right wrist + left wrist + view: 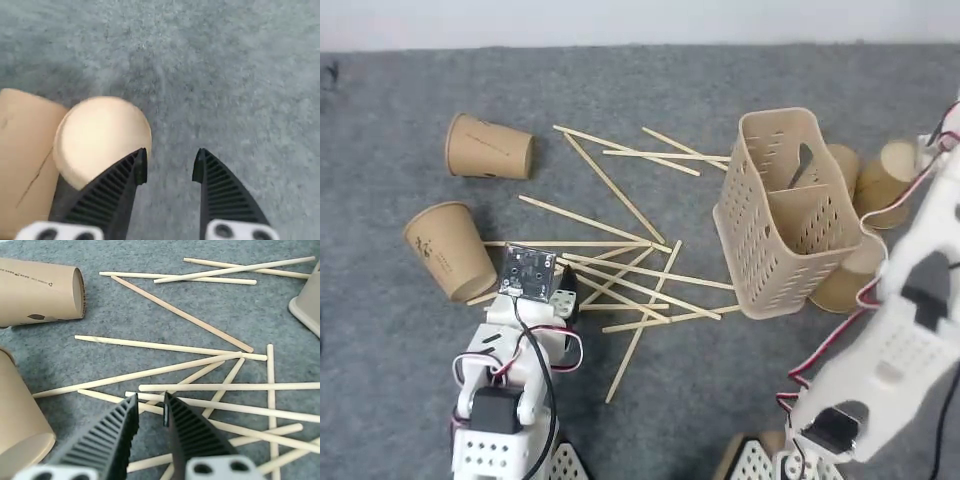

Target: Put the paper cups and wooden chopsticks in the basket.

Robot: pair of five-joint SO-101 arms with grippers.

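Five paper cups (488, 147) (two left of the basket (760, 250)), about twelve chopsticks (615, 189); left fingers (115, 435) barely parted, right fingers (110, 190) spread.

You had a grey, fuzzy-surfaced tabletop (650, 90) under everything, its nap faintly mottled and uniform in colour. Along its far side a pale wall (640, 20) met it in a straight line. At the left edge, near that wall, sat a small dark mark (328, 72); you couldn't tell what it was.

Paper cups (883, 182) half behind basket (760, 250)
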